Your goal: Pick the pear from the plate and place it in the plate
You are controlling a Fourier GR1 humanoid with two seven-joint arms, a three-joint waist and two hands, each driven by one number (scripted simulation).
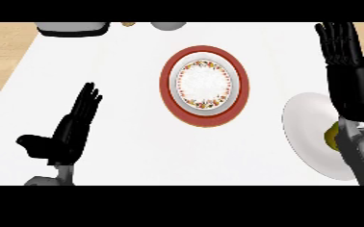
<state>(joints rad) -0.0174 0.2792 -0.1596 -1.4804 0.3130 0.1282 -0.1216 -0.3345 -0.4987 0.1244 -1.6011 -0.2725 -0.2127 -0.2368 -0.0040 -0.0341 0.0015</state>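
A plain white plate (307, 130) lies at the right edge of the white counter. On it a yellow-green pear (331, 135) shows only as a sliver, mostly hidden behind my right forearm. My right hand (340, 48) is raised beyond that plate at the far right, fingers straight and open, holding nothing. A red-rimmed plate (204, 85) with a white, flower-patterned centre sits in the middle of the counter with nothing on it. My left hand (68, 130) rests open at the lower left, fingers pointing up and away.
At the back edge stand a grey-white container (72, 28), a small tan thing (128, 23) and a grey rounded object (168, 25). Wooden floor shows past the counter's left edge (14, 48).
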